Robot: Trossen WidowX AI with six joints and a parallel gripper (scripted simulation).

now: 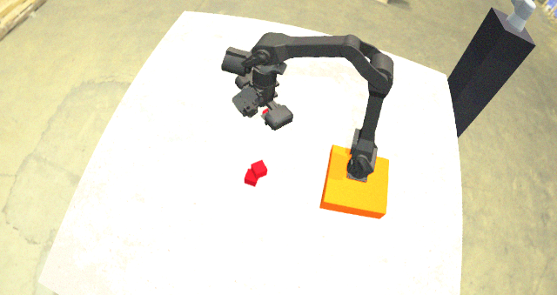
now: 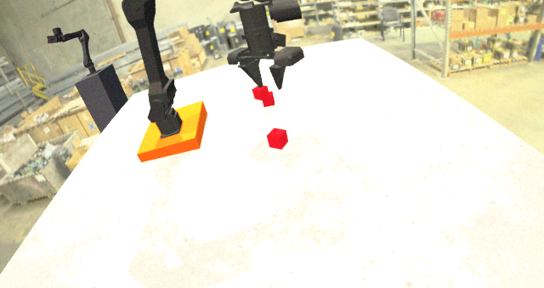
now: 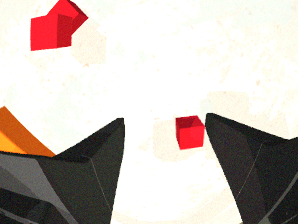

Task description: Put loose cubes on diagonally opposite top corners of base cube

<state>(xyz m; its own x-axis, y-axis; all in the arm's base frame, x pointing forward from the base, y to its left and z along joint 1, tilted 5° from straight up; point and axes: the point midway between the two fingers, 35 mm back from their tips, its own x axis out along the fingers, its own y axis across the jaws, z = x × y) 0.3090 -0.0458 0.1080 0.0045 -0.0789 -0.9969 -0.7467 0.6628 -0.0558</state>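
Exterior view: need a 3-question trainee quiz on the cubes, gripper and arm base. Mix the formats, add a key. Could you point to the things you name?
1. How many red cubes (image 1: 259, 169) (image 2: 277, 138) (image 3: 44, 34) show in the exterior view?
2. True or false: the gripper (image 1: 260, 117) (image 2: 270, 87) (image 3: 165, 121) is holding a cube.
3. The arm's base (image 1: 357, 179) (image 2: 170, 134) stands on:
a) a blue tray
b) an orange block (image 1: 354, 195) (image 2: 193, 124) (image 3: 22, 131)
c) a green mat

Key: 1. three; 2. false; 3. b

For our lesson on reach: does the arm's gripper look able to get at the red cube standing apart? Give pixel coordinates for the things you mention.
Probably yes: the gripper (image 1: 264, 116) (image 2: 270, 87) (image 3: 165, 121) is open above the lone cube (image 1: 265, 111) (image 2: 277, 138) (image 3: 190, 135), with nothing visible between, though it may need centering.
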